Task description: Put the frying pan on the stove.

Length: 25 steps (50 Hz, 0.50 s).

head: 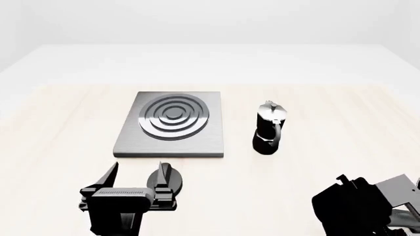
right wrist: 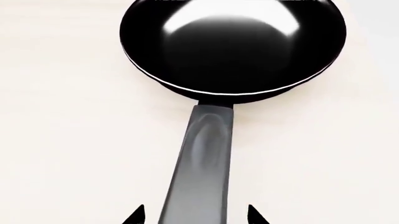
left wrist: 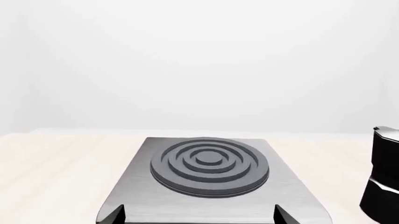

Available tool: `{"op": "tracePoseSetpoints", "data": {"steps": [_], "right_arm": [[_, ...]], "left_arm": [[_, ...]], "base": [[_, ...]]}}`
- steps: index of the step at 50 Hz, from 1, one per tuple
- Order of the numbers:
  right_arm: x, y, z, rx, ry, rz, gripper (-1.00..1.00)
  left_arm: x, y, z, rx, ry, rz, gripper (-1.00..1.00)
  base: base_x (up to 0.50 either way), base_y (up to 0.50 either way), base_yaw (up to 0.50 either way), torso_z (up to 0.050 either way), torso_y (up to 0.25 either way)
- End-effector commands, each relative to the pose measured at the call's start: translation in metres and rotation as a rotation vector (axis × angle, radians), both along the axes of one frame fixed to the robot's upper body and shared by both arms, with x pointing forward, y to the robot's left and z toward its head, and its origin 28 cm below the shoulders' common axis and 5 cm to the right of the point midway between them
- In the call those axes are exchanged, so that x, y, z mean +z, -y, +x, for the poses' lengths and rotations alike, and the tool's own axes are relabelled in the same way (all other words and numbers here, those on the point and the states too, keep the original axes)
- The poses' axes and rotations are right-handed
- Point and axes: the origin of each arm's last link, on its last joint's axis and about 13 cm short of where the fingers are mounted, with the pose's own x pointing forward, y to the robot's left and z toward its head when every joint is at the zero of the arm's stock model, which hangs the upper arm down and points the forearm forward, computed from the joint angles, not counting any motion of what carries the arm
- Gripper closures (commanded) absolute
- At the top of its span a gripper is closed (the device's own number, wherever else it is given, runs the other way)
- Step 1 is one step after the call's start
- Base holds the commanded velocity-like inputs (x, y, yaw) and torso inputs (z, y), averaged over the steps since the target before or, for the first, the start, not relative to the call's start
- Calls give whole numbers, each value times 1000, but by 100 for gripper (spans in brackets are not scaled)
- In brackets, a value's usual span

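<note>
Pale wooden tabletop (right wrist: pixel 62 140) bears the glossy black round frying pan (right wrist: pixel 232 44); its long handle runs between the open right gripper's (right wrist: pixel 196 215) fingertips.

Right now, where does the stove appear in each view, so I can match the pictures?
Head view: stove lies left of centre on the table, left of the moka pot.
Left wrist view: stove fills the lower centre.
Right wrist view: not in it.
Shared landmark: the moka pot, beside the stove in the head and left wrist views.
</note>
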Motion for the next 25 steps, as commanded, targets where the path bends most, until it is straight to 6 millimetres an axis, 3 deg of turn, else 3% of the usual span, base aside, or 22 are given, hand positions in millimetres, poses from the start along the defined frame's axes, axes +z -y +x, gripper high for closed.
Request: {"op": "tracePoseSetpoints", "data": {"steps": [1,15,25], "right_arm": [[-3,-3,-1,17,12,11,100],[-1,-4,-7,33,98,5,100],[-4,-16,-3,185,189,-186,100]], "left_arm": [[0,0,0,-1,-1,2,-100],[-2,1,-1,-3,-2,1,-100],[-5,-2,-1,8,-3,-14,-100]], "base": [[0,0,0,0,0],[0,0,0,0,0],[1,0,1,0,0]]}}
